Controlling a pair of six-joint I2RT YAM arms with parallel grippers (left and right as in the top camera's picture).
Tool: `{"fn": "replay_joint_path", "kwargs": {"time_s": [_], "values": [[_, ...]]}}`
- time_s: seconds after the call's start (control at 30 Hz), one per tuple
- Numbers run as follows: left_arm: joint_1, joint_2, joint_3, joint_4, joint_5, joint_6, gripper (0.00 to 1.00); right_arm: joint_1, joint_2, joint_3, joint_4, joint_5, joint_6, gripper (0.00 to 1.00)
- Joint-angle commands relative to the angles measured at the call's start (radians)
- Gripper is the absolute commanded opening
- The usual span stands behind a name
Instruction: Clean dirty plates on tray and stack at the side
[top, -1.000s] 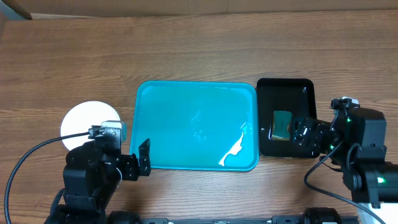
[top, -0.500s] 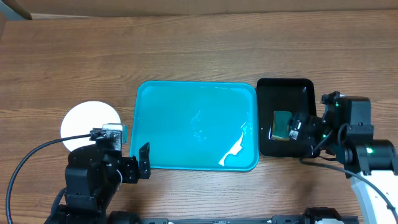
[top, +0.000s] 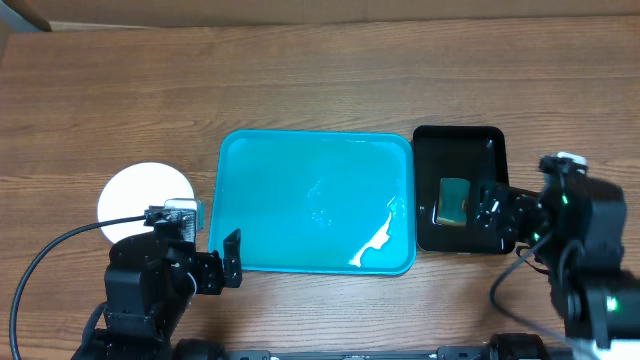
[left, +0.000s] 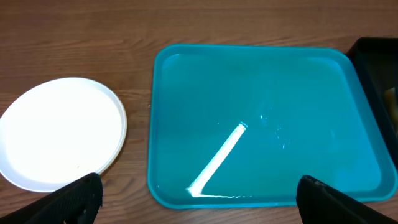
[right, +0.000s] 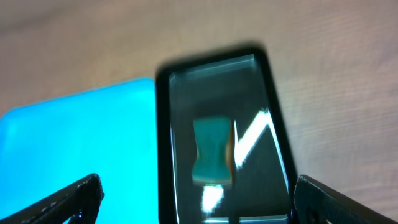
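White plate (left: 59, 134): round, shallow, with a low raised rim. Its surface reads plain white. It sits on the wooden table (top: 320, 80) to the left of the tray, close to it but not touching. Cannot tell whether other plates lie beneath it. In the overhead view its near edge is hidden by the left arm (top: 150, 290).

Tray (top: 300, 170): turquoise plastic, rectangular, with rounded corners and a raised rim. It lies mid-table. The floor is glossy, with a bright reflected streak near the near-right corner.

Black tray (top: 460, 145): smaller, rectangular and shiny, just beside the turquoise tray's right edge. A green sponge (top: 455, 200) with a yellowish side lies inside it.

Left arm: at the near-left, wrist aimed toward the gap between plate and tray. Left gripper (left: 199, 182): jaws spread wide, nothing between them. The dark fingers (left: 78, 199) show only at the bottom corners of the wrist view.

Right arm (top: 585, 260): at the near-right, reaching left over the black tray's near-right part. Right gripper (right: 198, 182): jaws likewise wide apart and holding nothing. The right wrist view is blurred, with the sponge showing between the fingers.

A black cable (top: 50, 250) loops over the table from the left arm.
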Motion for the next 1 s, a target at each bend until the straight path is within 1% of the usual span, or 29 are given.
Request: {"fn": "replay_joint_path", "kwargs": {"time_s": [0.0,0.23,0.43,0.53,0.67,0.87,0.97], "values": [[-0.003,-0.002,-0.010,0.001,-0.008,-0.011,1.00,0.002,-0.120,-0.121,0.109,0.021,-0.006,1.00],[-0.003,-0.002,-0.010,0.001,-0.009,-0.011,1.00,0.034,-0.413,-0.455,0.486,-0.071,-0.005,1.00],[-0.003,-0.002,-0.010,0.001,-0.008,-0.011,1.00,0.046,-0.639,-0.637,0.692,-0.068,-0.006,1.00],[-0.003,-0.002,-0.010,0.001,-0.008,-0.011,1.00,0.046,-0.707,-0.698,0.774,-0.060,-0.006,1.00],[-0.003,-0.002,-0.010,0.001,-0.008,-0.011,1.00,0.046,-0.774,-0.783,0.916,-0.059,-0.006,1.00],[-0.003,-0.002,-0.010,0.001,-0.008,-0.011,1.00,0.046,-0.772,-0.881,1.127,-0.060,-0.008,1.00],[-0.003,-0.002,-0.010,0.001,-0.009,-0.011,1.00,0.047,-0.772,-0.879,1.076,-0.074,-0.088,1.00]]}}
